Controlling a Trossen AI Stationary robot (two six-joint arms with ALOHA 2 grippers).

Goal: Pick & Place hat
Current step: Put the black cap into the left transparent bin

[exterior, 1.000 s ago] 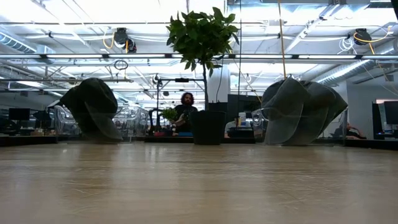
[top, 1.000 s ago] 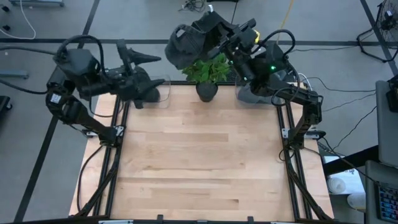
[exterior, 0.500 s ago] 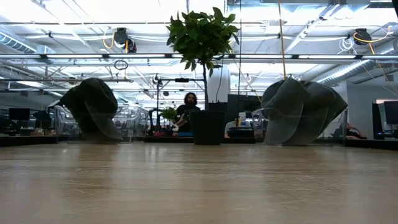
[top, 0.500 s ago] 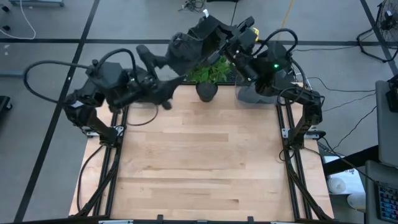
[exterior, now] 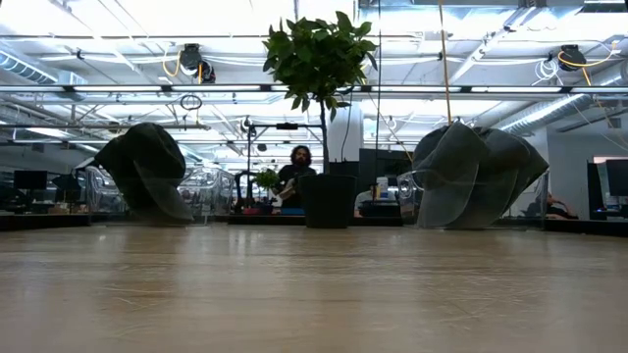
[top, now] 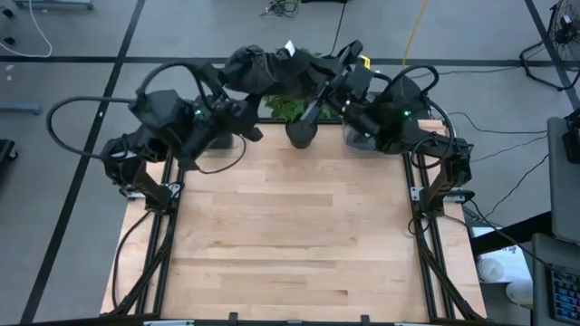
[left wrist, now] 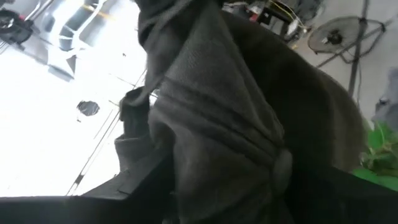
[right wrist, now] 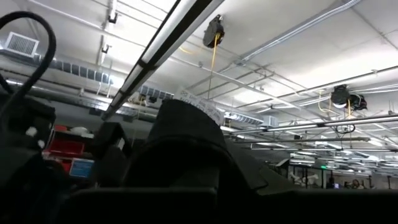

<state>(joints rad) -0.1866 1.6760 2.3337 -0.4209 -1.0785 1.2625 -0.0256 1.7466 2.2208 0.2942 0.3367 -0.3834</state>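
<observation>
A dark grey hat [top: 265, 65] hangs in the air over the potted plant [top: 292, 107] at the table's far edge. My right gripper [top: 317, 74] is shut on it from the right; in its wrist view the hat [right wrist: 186, 143] rises just ahead of the fingers, with a white tag [right wrist: 200, 102] on top. My left gripper [top: 241, 76] has reached the hat from the left and is open. In its wrist view the hat [left wrist: 217, 124] and its button [left wrist: 283, 167] fill the space between the fingers. My right gripper holds the hat on the side toward the table's right, and its own fingers hide the place of contact. The hat is lifted clear, above the plant. Whether my left gripper touches the hat, I cannot tell.
Two more hats sit on clear stands at the far edge: a dark one on the left [exterior: 147, 172] and a grey one on the right [exterior: 476, 175]. The plant in its black pot [exterior: 327, 201] stands between them. A person [exterior: 294, 176] is in the room behind.
My left arm has swung from the left stand toward the far edge and rightward, up to the held hat. The right gripper has kept hold of the hat, which has shifted slightly left over the plant.
</observation>
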